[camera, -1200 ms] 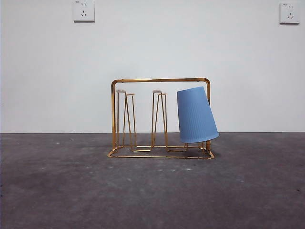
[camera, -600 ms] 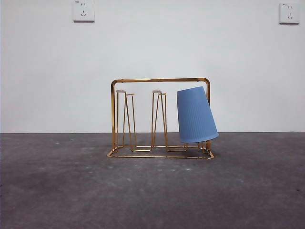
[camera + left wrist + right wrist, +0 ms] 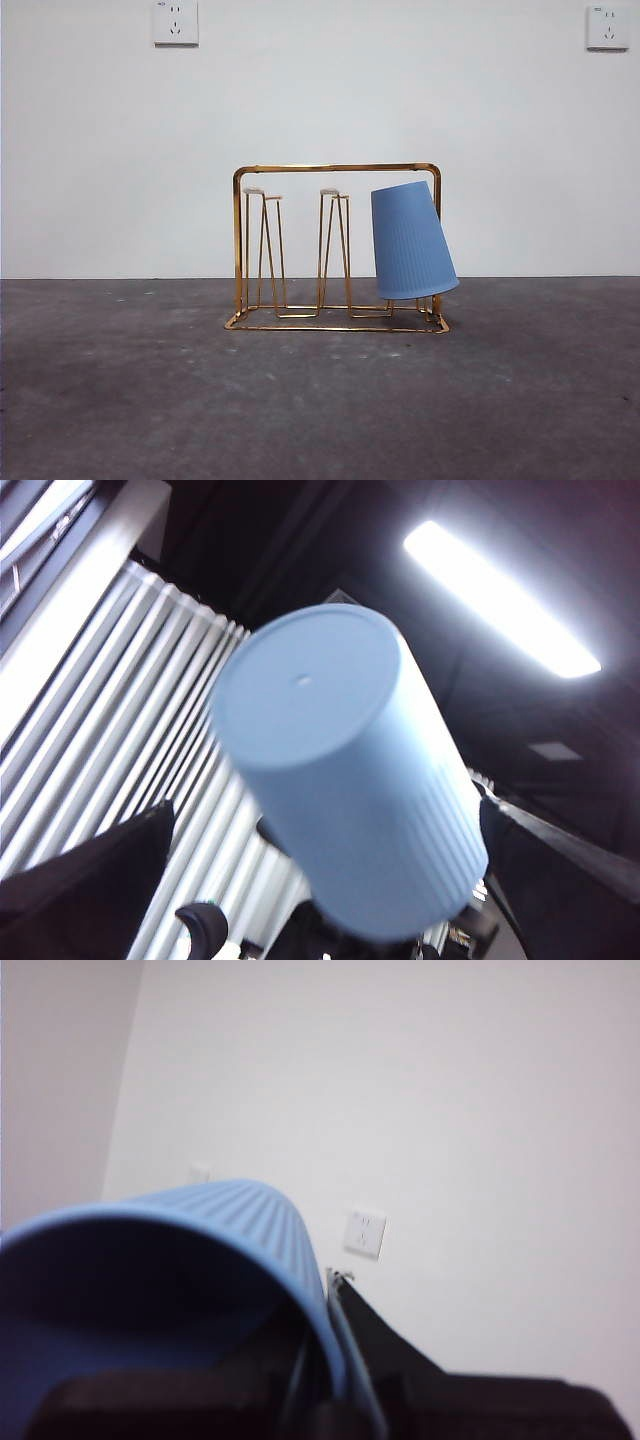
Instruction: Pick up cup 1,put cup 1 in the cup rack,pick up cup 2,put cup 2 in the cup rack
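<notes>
Blue ribbed plastic cup [image 3: 345, 780] pinched by right gripper [image 3: 330, 1400]; likely light, slippery, slightly flexible; best held mid-wall.

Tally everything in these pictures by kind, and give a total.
Blue ribbed plastic cups: 2 (the racked cup, the right-held cup in the right gripper)
Gold wire cup rack: 1
White wall sockets: 2 (the left-hand socket, the right-hand socket)
Total: 5
</notes>
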Tool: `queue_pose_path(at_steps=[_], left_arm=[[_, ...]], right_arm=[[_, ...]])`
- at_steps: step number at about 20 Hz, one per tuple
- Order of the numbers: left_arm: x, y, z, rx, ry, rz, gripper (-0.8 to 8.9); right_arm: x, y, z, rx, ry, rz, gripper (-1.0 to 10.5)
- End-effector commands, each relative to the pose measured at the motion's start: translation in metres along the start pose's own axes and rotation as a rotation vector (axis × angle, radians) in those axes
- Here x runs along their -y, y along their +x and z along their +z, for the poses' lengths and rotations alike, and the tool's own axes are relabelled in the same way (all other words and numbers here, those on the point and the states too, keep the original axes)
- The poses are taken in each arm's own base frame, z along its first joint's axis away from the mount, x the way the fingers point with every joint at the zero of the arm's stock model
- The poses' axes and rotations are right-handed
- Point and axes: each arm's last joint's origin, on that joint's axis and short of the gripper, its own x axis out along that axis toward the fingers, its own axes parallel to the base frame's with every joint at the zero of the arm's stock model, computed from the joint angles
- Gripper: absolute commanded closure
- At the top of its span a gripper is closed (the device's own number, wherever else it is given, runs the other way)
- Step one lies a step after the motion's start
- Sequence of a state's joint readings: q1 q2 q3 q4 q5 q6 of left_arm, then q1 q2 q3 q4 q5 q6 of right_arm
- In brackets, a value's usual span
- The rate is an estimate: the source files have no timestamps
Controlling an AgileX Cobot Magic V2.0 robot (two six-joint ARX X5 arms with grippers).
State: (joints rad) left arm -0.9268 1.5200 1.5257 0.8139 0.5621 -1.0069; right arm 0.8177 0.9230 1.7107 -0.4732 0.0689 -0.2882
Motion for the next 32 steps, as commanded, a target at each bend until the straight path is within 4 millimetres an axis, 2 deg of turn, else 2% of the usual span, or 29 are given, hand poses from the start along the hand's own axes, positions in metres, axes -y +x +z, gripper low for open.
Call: queue_pose_path(at_steps=[1,8,9,11,13,16,17,18,23,24,27,32], left_arm=[[0.000,0.001,-0.003,0.014,-0.002,-0.008,2.39],[0.003,0.001,0.000,0.053,0.022,-0.031,2.54],[0.003,0.001,0.000,0.053,0.022,-0.031,2.96],[0.003,0.001,0.000,0.053,0.022,-0.030,5.50],[0.003,0.001,0.000,0.053,0.022,-0.030,7.00],[0.003,0.001,0.000,0.052,0.022,-0.030,7.34],[0.003,0.001,0.000,0.053,0.022,-0.030,7.99],[0.003,0.001,0.000,0.053,0.022,-0.030,8.21],[0.002,0.000,0.001,0.052,0.026,-0.025,8.21],[0.001,-0.002,0.004,0.056,0.033,-0.021,8.21],[0.001,-0.007,0.012,0.070,0.056,-0.007,8.21],[-0.008,-0.017,0.025,0.055,0.084,0.030,8.21]], right_arm=[[-0.003,0.011,-0.005,-0.023,-0.007,0.010,9.6],[-0.008,0.025,-0.018,-0.108,-0.010,0.050,9.6],[-0.008,0.025,-0.018,-0.109,-0.008,0.050,9.6],[-0.008,0.025,-0.018,-0.109,-0.006,0.046,9.6],[-0.008,0.025,-0.019,-0.120,0.000,0.047,9.6],[-0.009,0.025,-0.024,-0.168,-0.004,0.061,9.6],[-0.010,0.026,-0.026,-0.187,-0.005,0.067,9.6],[-0.010,0.027,-0.027,-0.199,-0.006,0.070,9.6],[-0.012,0.024,-0.034,-0.271,-0.010,0.091,9.4],[-0.012,0.023,-0.035,-0.287,-0.011,0.095,9.0],[-0.011,0.013,-0.033,-0.298,0.014,0.093,7.8],[-0.009,-0.012,-0.033,-0.358,0.038,0.104,7.8]])
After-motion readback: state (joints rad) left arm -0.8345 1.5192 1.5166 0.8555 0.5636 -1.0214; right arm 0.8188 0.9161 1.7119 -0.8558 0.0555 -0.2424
